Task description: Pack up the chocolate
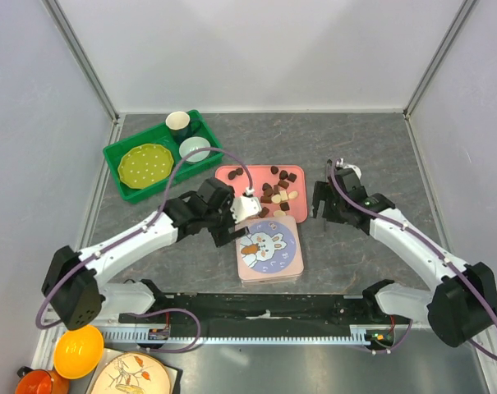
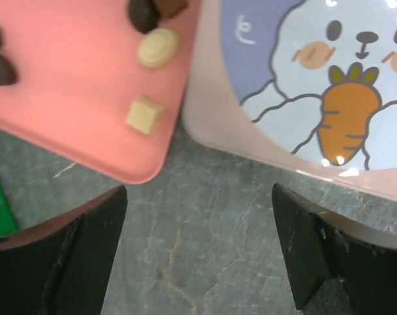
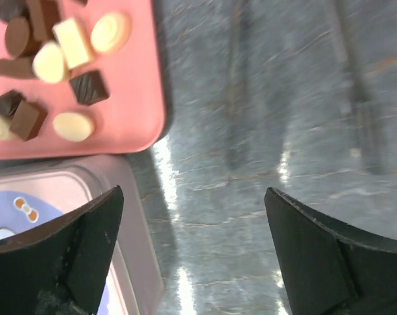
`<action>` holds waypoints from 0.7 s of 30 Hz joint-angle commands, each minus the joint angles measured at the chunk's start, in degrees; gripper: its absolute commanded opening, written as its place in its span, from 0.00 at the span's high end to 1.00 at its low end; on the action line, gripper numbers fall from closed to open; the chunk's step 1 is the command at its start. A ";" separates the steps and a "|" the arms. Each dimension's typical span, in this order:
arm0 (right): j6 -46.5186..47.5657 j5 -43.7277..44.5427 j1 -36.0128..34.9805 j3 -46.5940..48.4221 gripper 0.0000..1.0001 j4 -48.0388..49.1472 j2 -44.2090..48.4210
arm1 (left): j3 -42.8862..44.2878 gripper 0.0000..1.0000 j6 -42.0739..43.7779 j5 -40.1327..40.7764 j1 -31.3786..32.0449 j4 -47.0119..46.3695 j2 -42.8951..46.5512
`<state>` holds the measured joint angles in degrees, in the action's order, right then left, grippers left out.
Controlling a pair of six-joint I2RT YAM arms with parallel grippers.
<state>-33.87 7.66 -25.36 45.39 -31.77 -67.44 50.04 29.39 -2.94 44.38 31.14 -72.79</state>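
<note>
At the near edge, left of the arm bases, sit a yellow bowl [image 1: 77, 350], an orange cup [image 1: 34, 384] and a patterned plate [image 1: 129, 376]. Further in, a closed pink tin with a rabbit-and-carrot lid [image 1: 267, 249] [image 2: 329, 79] [image 3: 139, 230] lies on the grey tabletop [image 1: 355, 148]. The left gripper [image 1: 232, 220] [image 2: 198, 256] hangs over bare stone at the tin's far left corner, its jaws spread wide and holding nothing. The right gripper [image 1: 320, 205] [image 3: 195, 256] is low over the tabletop just right of the tin, its jaws likewise apart and empty. Just behind the tin, the chocolate [image 1: 277, 190] [image 2: 157, 47] [image 3: 54, 59], brown and cream pieces, lies loose on a pink tray [image 1: 232, 175] [image 2: 67, 98] [image 3: 132, 98]. At the far left, a green crate [image 1: 121, 164] holds a dotted green plate [image 1: 145, 164], a dark cup [image 1: 179, 123] and a pale bowl [image 1: 195, 148].
</note>
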 commanded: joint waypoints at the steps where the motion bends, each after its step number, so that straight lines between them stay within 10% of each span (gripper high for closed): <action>1: 7.13 13.23 0.05 7.07 0.02 -7.95 1.87 | 3.92 0.01 -0.82 -0.22 -3.77 3.58 6.42; 21: 12.51 5.35 -0.04 5.77 0.02 4.61 14.62 | 1.99 0.01 -12.86 -17.10 -27.86 0.68 15.93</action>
<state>-22.15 13.76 -25.34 52.64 -29.17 -53.32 52.51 21.96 -15.94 17.61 35.16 -58.33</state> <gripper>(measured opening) 0.982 0.991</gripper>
